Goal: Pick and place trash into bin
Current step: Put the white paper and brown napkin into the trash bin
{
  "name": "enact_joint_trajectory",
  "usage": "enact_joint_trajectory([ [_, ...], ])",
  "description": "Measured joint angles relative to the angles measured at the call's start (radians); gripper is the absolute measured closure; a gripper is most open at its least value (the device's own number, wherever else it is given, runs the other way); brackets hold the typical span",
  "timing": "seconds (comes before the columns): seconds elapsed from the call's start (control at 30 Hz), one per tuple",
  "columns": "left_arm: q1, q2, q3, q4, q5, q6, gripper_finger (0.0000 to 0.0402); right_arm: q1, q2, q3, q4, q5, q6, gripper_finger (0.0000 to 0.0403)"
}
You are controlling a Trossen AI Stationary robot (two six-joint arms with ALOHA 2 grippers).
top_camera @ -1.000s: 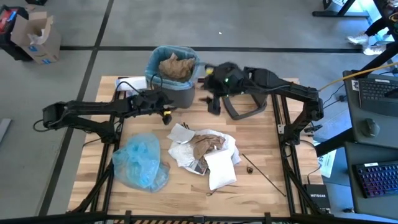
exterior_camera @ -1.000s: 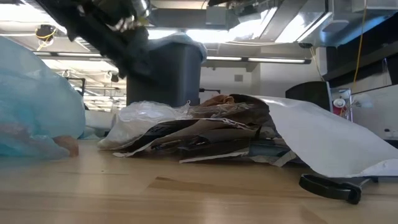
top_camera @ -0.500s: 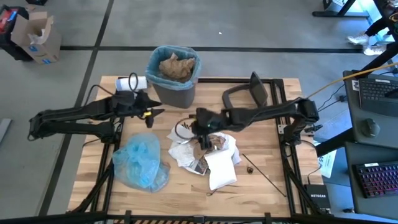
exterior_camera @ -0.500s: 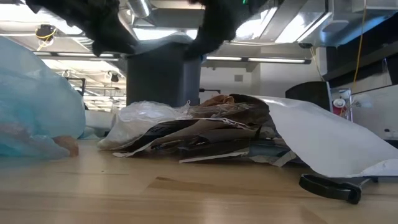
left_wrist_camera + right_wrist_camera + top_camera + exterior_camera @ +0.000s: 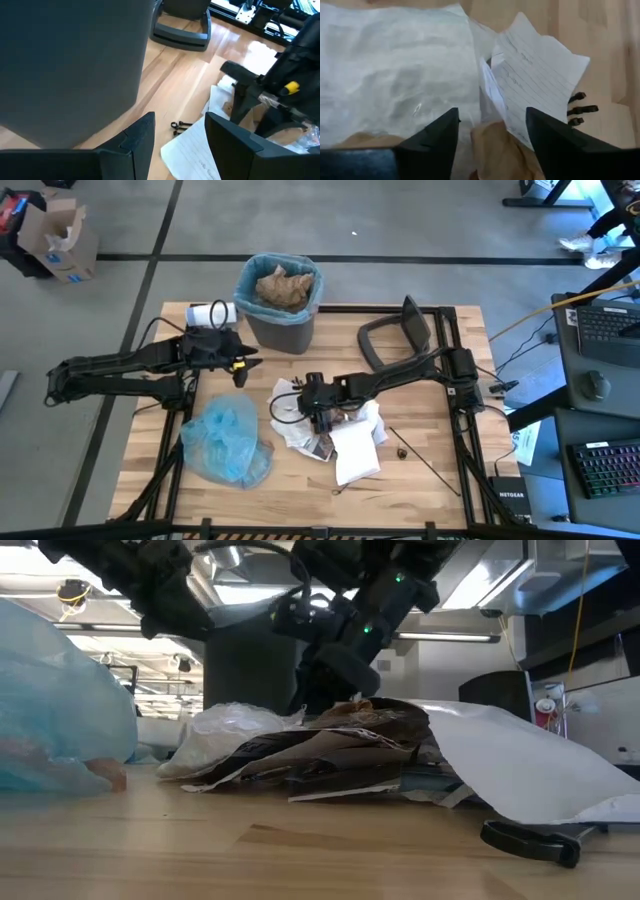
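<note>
The right tool (image 5: pixel 318 412) is positioned over the heap of mixed trash (image 5: pixel 330 430) at the middle of the light wooden table (image 5: pixel 420 470). Its two dark fingers (image 5: pixel 435 137) are spread apart and straddle a sheet of lined white paper (image 5: pixel 535 95) and a fold of brown paper (image 5: pixel 495 152); nothing is gripped between them.

The left tool (image 5: pixel 240 360) hangs above the table just beside the small dark grey tapered plastic bin (image 5: pixel 280 300), with fingers (image 5: pixel 140 137) parted and empty.

The bin stands at the far edge of the table. It has a light blue liner, and crumpled brown paper (image 5: pixel 285 285) lies inside. The matching grey lid (image 5: pixel 392 340) lies on the table to the right of the bin.

A crumpled light blue plastic bag (image 5: pixel 228 440) lies near the trash heap on the left. A thin dark stick (image 5: pixel 425 460) lies to the right of the heap.
</note>
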State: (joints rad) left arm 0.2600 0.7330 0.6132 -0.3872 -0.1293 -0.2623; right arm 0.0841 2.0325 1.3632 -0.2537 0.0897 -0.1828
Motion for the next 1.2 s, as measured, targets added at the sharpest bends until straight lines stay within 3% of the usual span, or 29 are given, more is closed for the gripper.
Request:
enact_joint_trajectory([
  [0.4,0.000,0.000,0.000,0.006,0.000,0.003,0.0235,-0.013,0.012,0.000,-0.009,0.064,-0.005,0.0393],
  [0.57,0.000,0.000,0.000,0.005,0.000,0.006,0.0235,-0.014,-0.014,0.054,-0.115,0.127,-0.009,0.0394],
  [0.87,0.000,-0.023,0.003,-0.001,0.000,-0.016,0.0235,-0.026,-0.129,0.315,-0.359,0.034,-0.050,0.0401],
  [1.2,0.001,-0.167,0.074,0.004,-0.004,0.034,0.0235,-0.088,-0.148,0.650,-0.525,0.034,-0.092,0.0402],
])
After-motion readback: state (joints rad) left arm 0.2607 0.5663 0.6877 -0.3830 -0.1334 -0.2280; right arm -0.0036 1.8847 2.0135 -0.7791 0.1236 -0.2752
